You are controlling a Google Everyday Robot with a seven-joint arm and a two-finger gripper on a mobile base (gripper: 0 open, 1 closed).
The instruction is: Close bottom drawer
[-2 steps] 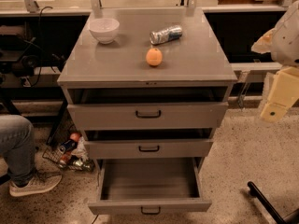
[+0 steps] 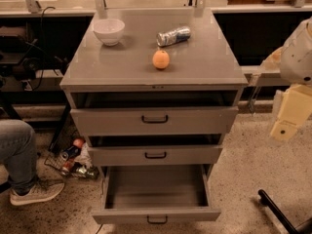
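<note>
Hanging at three o'clock, apart from the cabinet (image 2: 209, 67), is the gripper (image 2: 291, 112) (its state: cannot tell); the bottom drawer (image 2: 122, 214) stands open at six o'clock.

Cabinet (image 2: 204, 74) sits ctr frame. On its top: bowl (image 2: 108, 31) upper L, can (image 2: 173, 36) lying on its side R of bowl, orange (image 2: 161, 59) just in front of can, touching neither. Below, stacked: top drawer (image 2: 155, 121) & middle drawer (image 2: 155, 155) each out a bit, bottom drawer (image 2: 156, 214) at btm edge, out furthest. Gripper (image 2: 288, 113) at R edge, mid-height, well apart from cabinet. Person's leg (image 2: 17, 152) lower L; basket (image 2: 73, 161) btwn leg & cabinet.
</note>
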